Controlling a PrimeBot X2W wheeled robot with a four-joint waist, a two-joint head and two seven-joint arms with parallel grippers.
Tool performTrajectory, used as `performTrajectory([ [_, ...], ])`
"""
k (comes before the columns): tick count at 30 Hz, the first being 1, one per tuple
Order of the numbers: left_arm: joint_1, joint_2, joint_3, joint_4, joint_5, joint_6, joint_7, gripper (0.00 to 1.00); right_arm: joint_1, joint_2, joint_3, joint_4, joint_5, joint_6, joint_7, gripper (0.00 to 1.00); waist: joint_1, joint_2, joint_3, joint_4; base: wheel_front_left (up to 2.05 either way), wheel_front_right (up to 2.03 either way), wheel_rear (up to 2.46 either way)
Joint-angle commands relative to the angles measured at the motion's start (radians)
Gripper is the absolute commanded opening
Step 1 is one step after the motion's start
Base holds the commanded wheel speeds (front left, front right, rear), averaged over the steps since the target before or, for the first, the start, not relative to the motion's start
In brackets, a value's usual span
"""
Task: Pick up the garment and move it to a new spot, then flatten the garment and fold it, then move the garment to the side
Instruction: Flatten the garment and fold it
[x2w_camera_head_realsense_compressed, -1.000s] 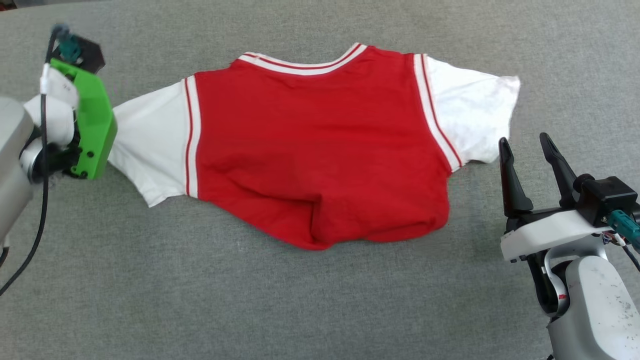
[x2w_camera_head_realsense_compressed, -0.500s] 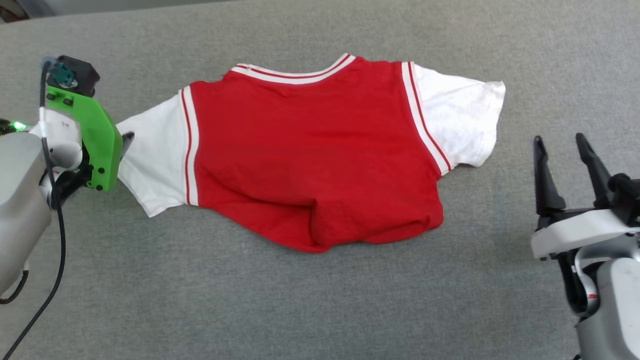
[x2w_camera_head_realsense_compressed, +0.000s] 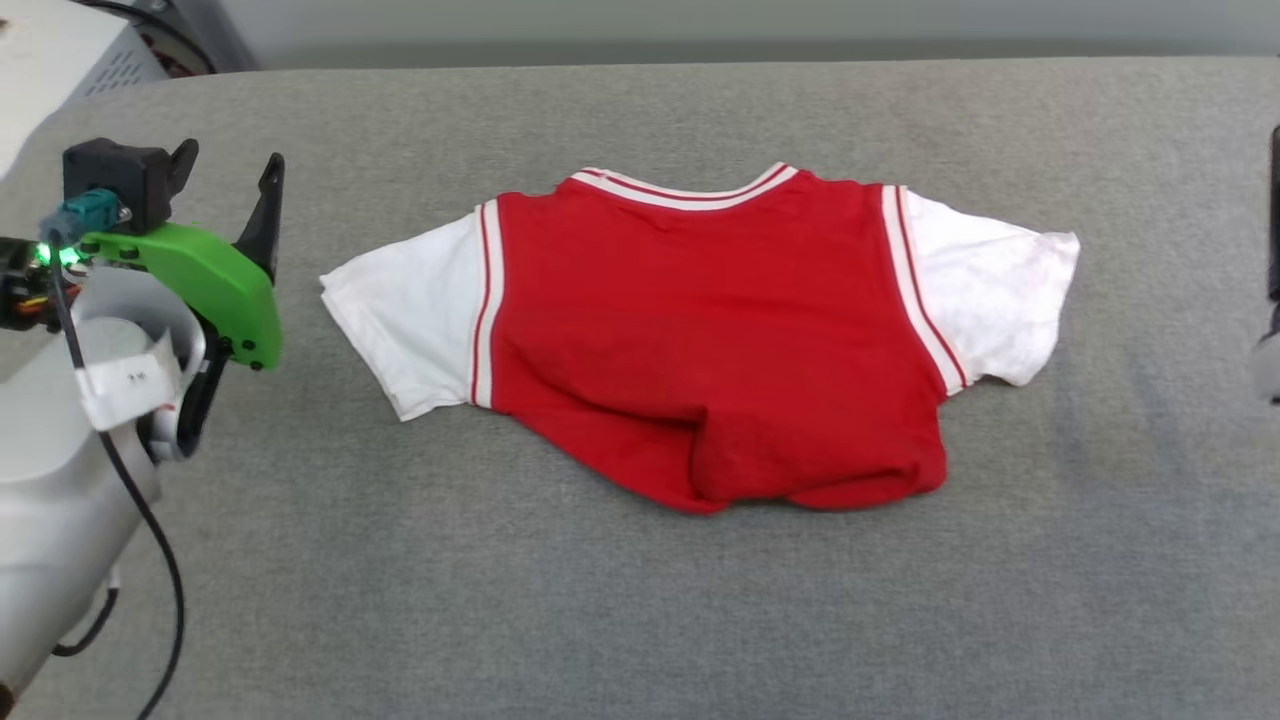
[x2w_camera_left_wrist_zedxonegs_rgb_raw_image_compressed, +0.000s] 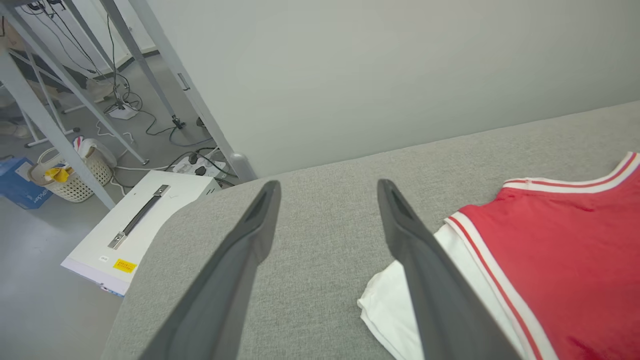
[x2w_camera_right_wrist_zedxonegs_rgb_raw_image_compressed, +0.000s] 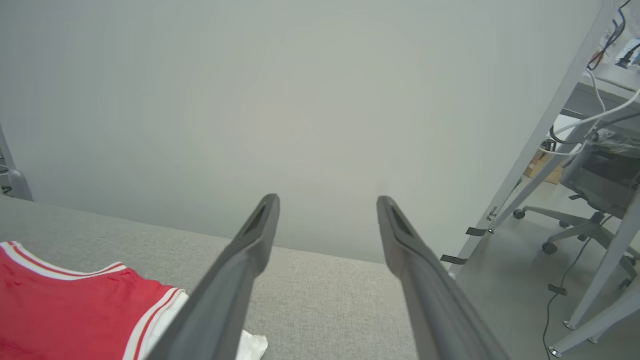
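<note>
Surface: table (x2w_camera_head_realsense_compressed: 640, 620) covered in grey cloth, its far edge against a plain pale wall (x2w_camera_left_wrist_zedxonegs_rgb_raw_image_compressed: 350, 75). Grey floor to both sides.

Shirt (x2w_camera_head_realsense_compressed: 710, 340): one. It lies mid-table, neck toward the wall, plain red side up. Two white sleeves spread left and right; the near hem is bunched and rumpled.

Grippers: two. The left gripper (x2w_camera_left_wrist_zedxonegs_rgb_raw_image_compressed: 328, 184) has its jaws spread wide with nothing in them, near the left sleeve but apart from it. The right gripper (x2w_camera_right_wrist_zedxonegs_rgb_raw_image_compressed: 327, 198) is likewise spread wide and empty, off the right sleeve.

Left wrist view alone: the handle of a white case (x2w_camera_left_wrist_zedxonegs_rgb_raw_image_compressed: 145, 225), one basket (x2w_camera_left_wrist_zedxonegs_rgb_raw_image_compressed: 75, 175), and cables on the floor.

Right wrist view alone: one wheeled chair (x2w_camera_right_wrist_zedxonegs_rgb_raw_image_compressed: 595, 195).

Head view alone: the whole shirt.
</note>
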Motion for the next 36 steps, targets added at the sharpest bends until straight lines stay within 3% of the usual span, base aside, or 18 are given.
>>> performTrajectory([
  [1, 0.032, -0.007, 0.022, -0.031, 0.021, 0.028, -0.010, 1.00, -0.032, -0.024, 0.006, -0.001, 0.004, -0.001, 0.018, 1.00, 0.0000, 0.0051, -0.003, 0.033, 0.00, 0.00, 0.00],
  [8, 0.159, -0.017, 0.220, -0.277, 0.172, 0.161, -0.013, 1.00, -0.186, -0.170, 0.117, 0.063, 0.073, -0.001, 0.140, 1.00, 0.0000, 0.0051, 0.049, 0.076, 0.00, 0.00, 0.00],
  [15, 0.268, -0.057, 0.386, -0.424, 0.304, 0.206, -0.013, 1.00, -0.329, -0.298, 0.301, 0.203, 0.232, -0.001, 0.375, 1.00, 0.0000, 0.0051, 0.114, 0.102, 0.00, 0.00, 0.00],
  [19, 0.313, -0.096, 0.466, -0.476, 0.378, 0.202, -0.013, 1.00, -0.402, -0.386, 0.473, 0.259, 0.428, -0.001, 0.666, 1.00, 0.0000, 0.0051, 0.162, 0.118, 0.00, 0.00, 0.00],
  [23, 0.325, -0.127, 0.511, -0.487, 0.417, 0.182, -0.013, 1.00, -0.448, -0.425, 0.533, 0.294, 0.536, -0.001, 0.855, 1.00, 0.0000, 0.0051, 0.203, 0.130, 0.00, 0.00, 0.00],
  [31, 0.309, -0.180, 0.570, -0.465, 0.481, 0.129, -0.013, 1.00, -0.504, -0.409, 0.555, 0.342, 0.585, -0.001, 0.985, 1.00, 0.0000, 0.0051, 0.274, 0.152, 0.00, 0.00, 0.00],
  [36, 0.301, -0.210, 0.597, -0.443, 0.517, 0.104, -0.013, 1.00, -0.449, -0.378, 0.618, 0.370, 0.604, -0.001, 1.034, 1.00, 0.0000, 0.0051, 0.294, 0.158, 0.00, 0.00, 0.00],
])
